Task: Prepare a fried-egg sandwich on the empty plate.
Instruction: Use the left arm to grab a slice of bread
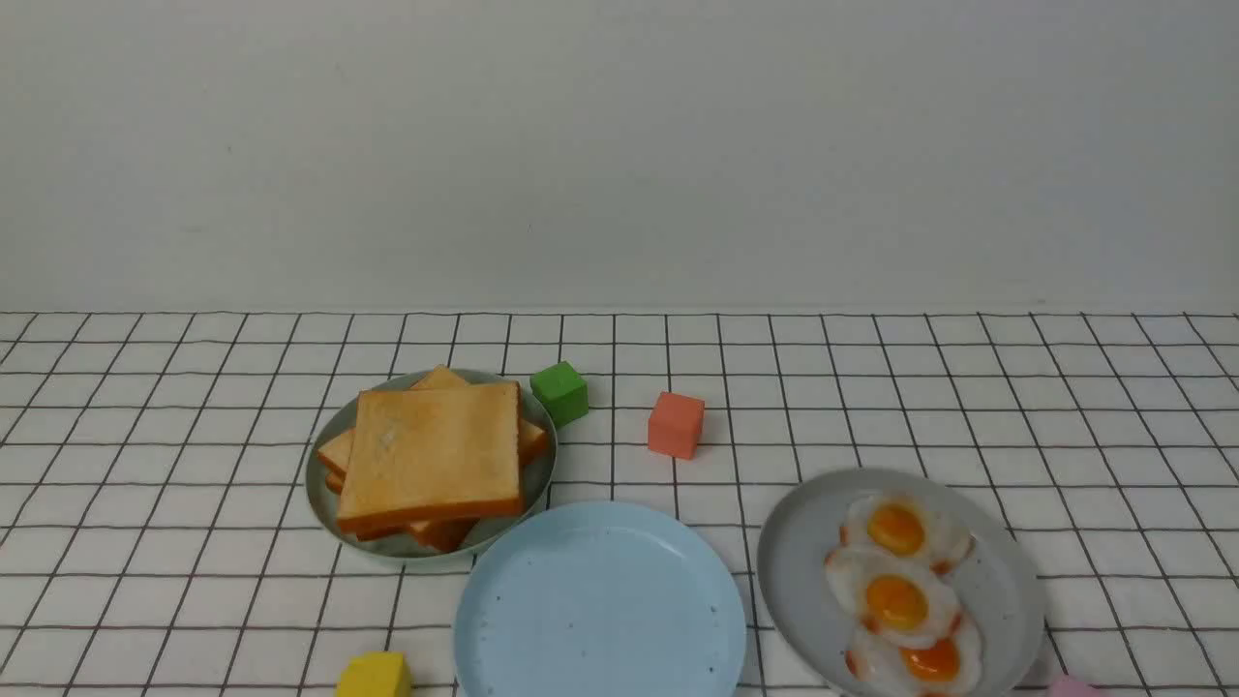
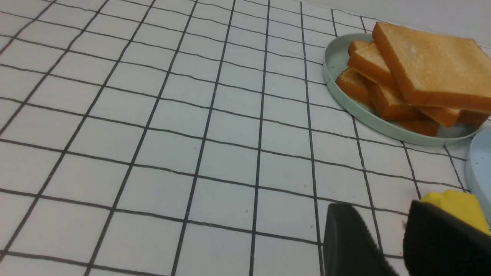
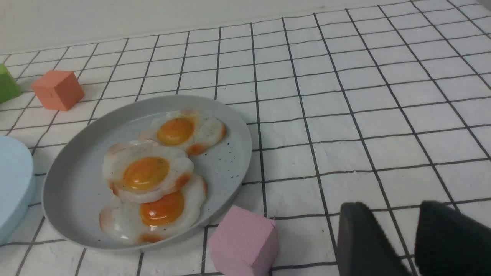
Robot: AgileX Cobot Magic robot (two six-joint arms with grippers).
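Three eggs (image 3: 147, 174) on grey plate (image 3: 73, 184), pink cube (image 3: 243, 241) beside

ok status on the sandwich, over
left pincer open, right pincer open, both empty. blue plate bare; toast stack on green plate, eggs on grey plate. yellow cube by left pincer, pink cube by grey plate.

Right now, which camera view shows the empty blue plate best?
The front view: nearly the whole blue plate shows, bare, between the toast plate and the egg plate, only its near rim cropped. The left wrist view catches just a sliver of its rim; the right wrist view, one edge.
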